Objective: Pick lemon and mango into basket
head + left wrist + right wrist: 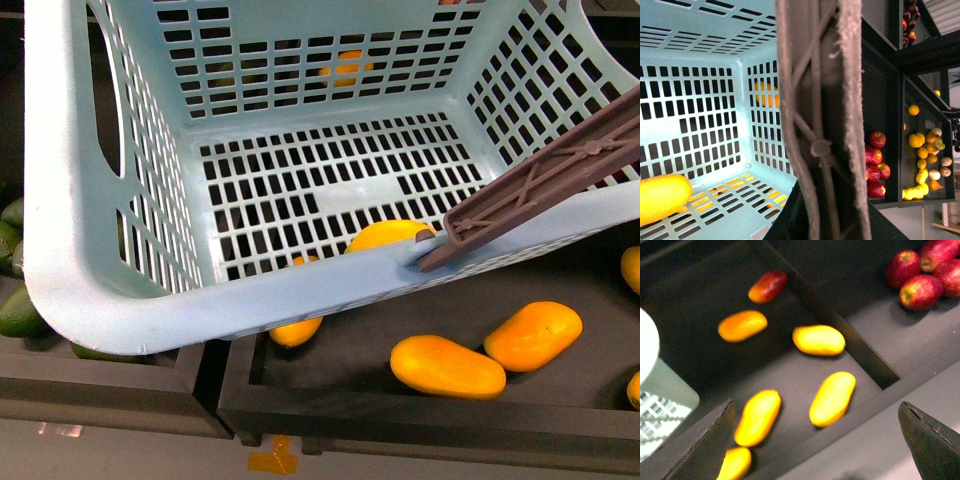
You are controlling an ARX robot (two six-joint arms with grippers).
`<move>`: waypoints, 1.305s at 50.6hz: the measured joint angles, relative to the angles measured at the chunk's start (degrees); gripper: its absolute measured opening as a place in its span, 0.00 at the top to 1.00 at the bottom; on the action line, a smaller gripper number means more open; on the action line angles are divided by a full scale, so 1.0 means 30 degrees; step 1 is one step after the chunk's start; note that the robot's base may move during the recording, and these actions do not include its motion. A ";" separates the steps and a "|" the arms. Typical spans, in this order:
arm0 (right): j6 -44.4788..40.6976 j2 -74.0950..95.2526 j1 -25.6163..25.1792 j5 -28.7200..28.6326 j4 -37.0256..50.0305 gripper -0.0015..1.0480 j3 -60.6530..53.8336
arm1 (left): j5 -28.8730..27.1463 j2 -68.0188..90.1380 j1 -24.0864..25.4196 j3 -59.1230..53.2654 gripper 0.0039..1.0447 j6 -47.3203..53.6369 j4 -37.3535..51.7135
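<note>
Filling most of the front view, a light turquoise slotted plastic basket (pixel 100 300) is sitting tilted, its near rim overlapping a dark shelf tray (pixel 340 372).

Contents: one elongated smooth yellow mango (pixel 388 235) is lying on the basket floor at 6 o'clock, close against the near wall.

Fittings: a brown-grey ribbed swing handle (pixel 540 180) is lying across the rim at 3 o'clock. It is also filling the middle of the left wrist view, so whether the left end effector is spread or pinching cannot be told.

Surroundings: two loose yellow-orange mangoes (pixel 447 367) are lying side by side in the tray at 5 o'clock from the basket. A third is showing half-hidden under the rim at 6 o'clock. Dark green oval fruits (pixel 15 310) are resting at 8 o'clock.

Right end effector (pixel 815 404): it is hovering over the tray with its dark fingers (pixel 700 450) spread wide and gripping nothing. Red apples (pixel 920 291) are lying in the adjoining compartment.

Small yellow fruits on the far shelving are showing too small to name.
</note>
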 joint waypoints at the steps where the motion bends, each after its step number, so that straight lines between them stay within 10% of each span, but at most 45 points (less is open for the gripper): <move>1: -0.0007 0.0299 -0.0561 -0.0364 0.0386 0.08 0.0342 | -0.0007 -0.0007 0.0000 -0.0007 0.96 0.0029 0.0000; 16: -0.0823 0.9326 -0.5617 -0.3832 0.6863 0.08 0.4182 | -0.0051 -0.0007 0.0000 -0.0007 0.96 0.0124 0.0000; 31: 0.2055 2.1872 -0.4277 -0.4925 0.9530 0.08 1.0047 | -0.0007 -0.0007 0.0000 -0.0007 0.96 0.0087 0.0000; 66: 1.2167 3.7048 -0.1202 -0.5778 0.3271 0.08 2.5667 | -0.0182 -0.0007 0.0007 0.0000 0.96 0.0153 0.0000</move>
